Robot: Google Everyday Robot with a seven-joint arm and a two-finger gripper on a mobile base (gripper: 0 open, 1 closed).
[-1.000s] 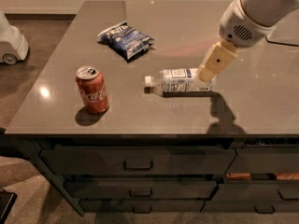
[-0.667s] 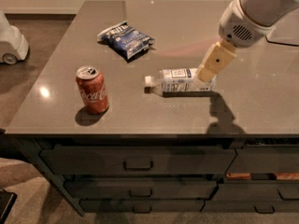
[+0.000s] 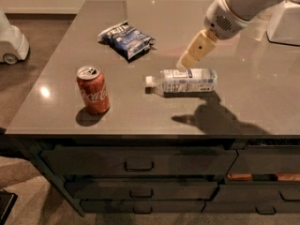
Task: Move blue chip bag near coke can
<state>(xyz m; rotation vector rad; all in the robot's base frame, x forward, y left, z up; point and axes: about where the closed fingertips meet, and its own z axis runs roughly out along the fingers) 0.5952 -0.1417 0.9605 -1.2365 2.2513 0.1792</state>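
The blue chip bag (image 3: 127, 39) lies flat on the grey countertop (image 3: 51, 64), towards the back left. The coke can (image 3: 93, 90) stands upright near the front left edge, well apart from the bag. My gripper (image 3: 186, 61) hangs in the air on the white arm, which comes in from the upper right. It is to the right of the bag, just above the back of a lying bottle, and holds nothing that I can see.
A clear plastic bottle (image 3: 183, 80) with a white label lies on its side mid-counter, cap pointing left. A white appliance (image 3: 285, 25) stands at the back right. A white robot base (image 3: 11, 43) is on the floor at left. Drawers (image 3: 138, 163) are below the counter's front edge.
My gripper has moved left and a little farther back, from the bottle's right end towards the chip bag. The bag, can and bottle have not moved.
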